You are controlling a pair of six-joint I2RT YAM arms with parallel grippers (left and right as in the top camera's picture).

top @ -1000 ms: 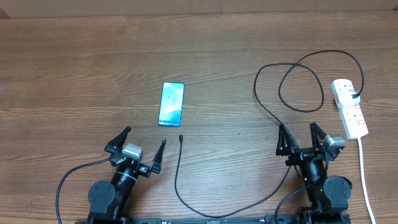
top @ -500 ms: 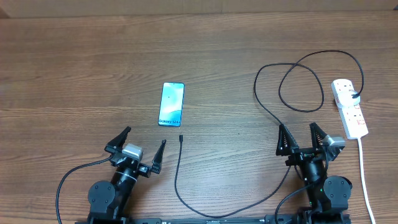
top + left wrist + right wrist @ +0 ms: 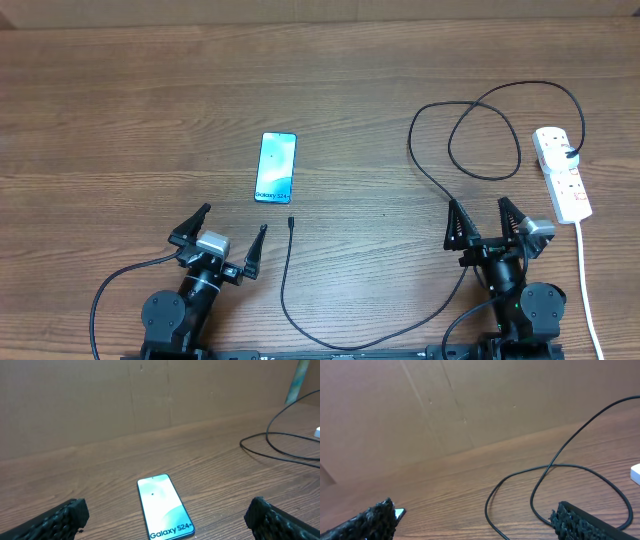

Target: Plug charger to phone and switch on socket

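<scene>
Apparently nothing differs from the picture of one second ago: the phone (image 3: pixel 276 167), the charger (image 3: pixel 283 280) and the socket (image 3: pixel 562 173) lie where they lay, and both arms stay in the same pose.

The left gripper (image 3: pixel 234 218) is spread wide and holds nothing. The right gripper (image 3: pixel 478 202) is also spread wide and holds nothing.

The phone lies flat on the table (image 3: pixel 120 100), screen up, a little left of the middle. Its long axis runs from the robot's side to the far side, only slightly tilted. The short edge with the "Galaxy" text points toward the left gripper. The plug tip (image 3: pixel 291 222) lies just beside this edge, apart from it, and points toward the phone.

From the tip the charger runs back to the robot's edge, passes close by the right gripper, makes one loop and ends at the socket. The socket lies near the right edge, its long axis also near to far. Its white cord (image 3: pixel 585 270) leaves toward the robot's side.

Bare wood surrounds the phone on the left and the far side. A brown wall (image 3: pixel 150 400) closes the far edge.
</scene>
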